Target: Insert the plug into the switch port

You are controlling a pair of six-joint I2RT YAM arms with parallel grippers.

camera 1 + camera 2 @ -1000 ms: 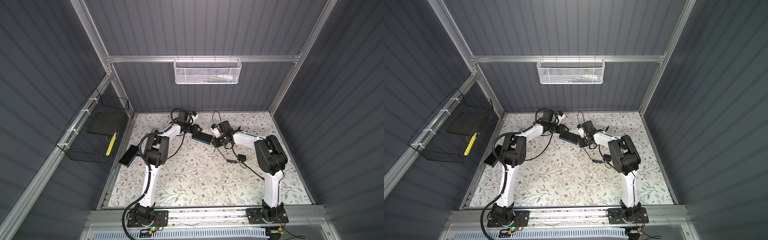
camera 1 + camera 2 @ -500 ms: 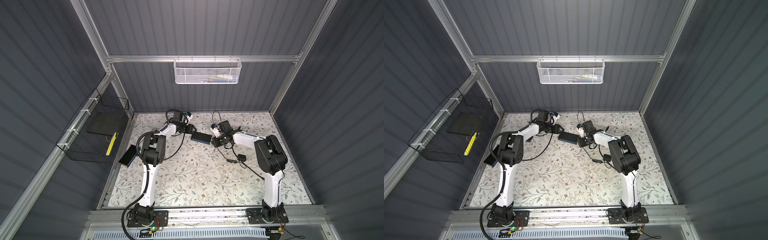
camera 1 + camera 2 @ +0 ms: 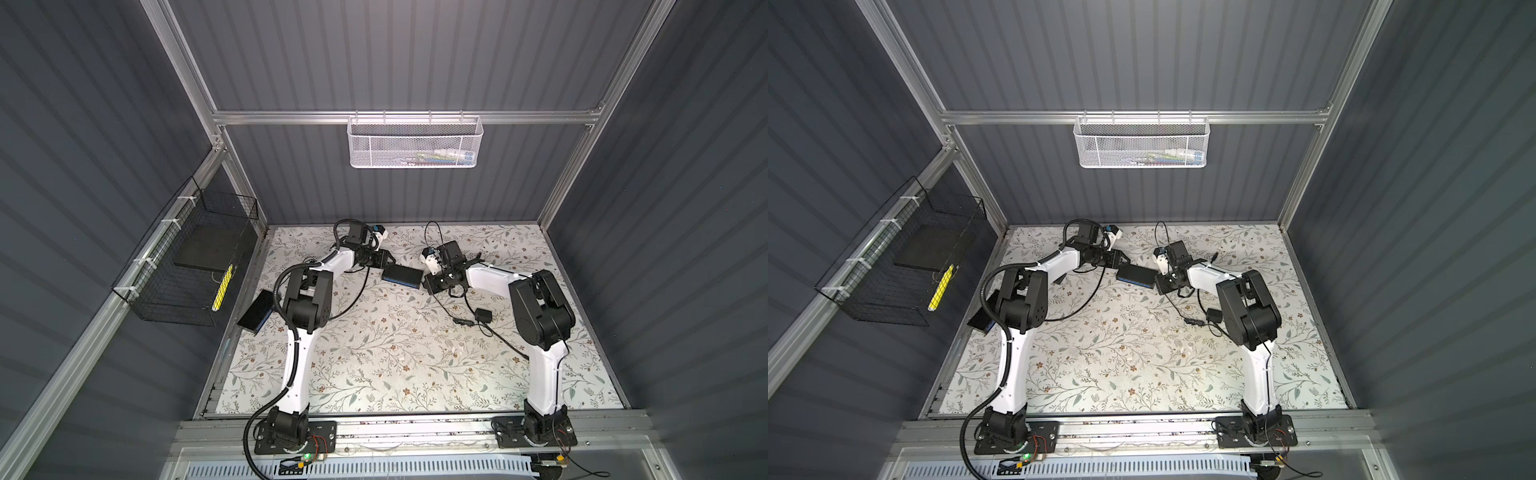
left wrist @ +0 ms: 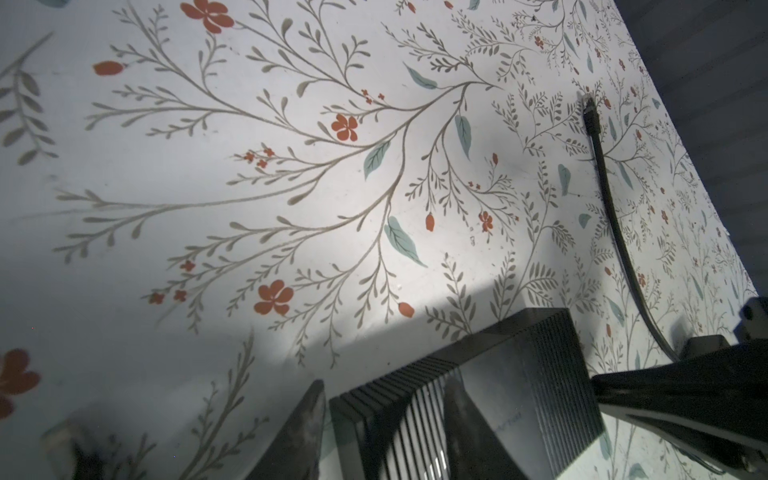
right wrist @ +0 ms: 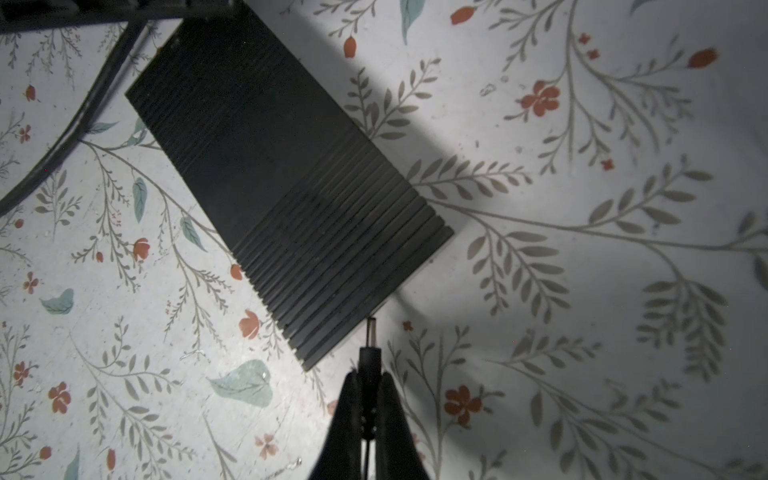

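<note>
In both top views the switch box lay flat on the floral table at the back middle, blue side face toward the camera, with the left gripper at one end and the right gripper at the other. An adapter brick sat apart from the right gripper, with a cord leading up to it. A snag there, I reckoned, could drag the plug off line. A second black box by the left elbow was no bother. On the left wrist view the jaws stood part-way apart astride the box's end, one finger just beside the ribbed edge. Pinched or merely straddled, I couldn't tell! If loose, one shove would skate that box away. A stray black cable lay beyond, out of the path. On the right wrist view the right gripper was clenched on the plug, its tip just beside the middle of the box's short end, not touching. The switch port itself was hidden in every view. The tip seemed aimed at that end at a slant, not square to the face, so it risked jamming on the casing, glancing past it, or swivelling in the jaws.
</note>
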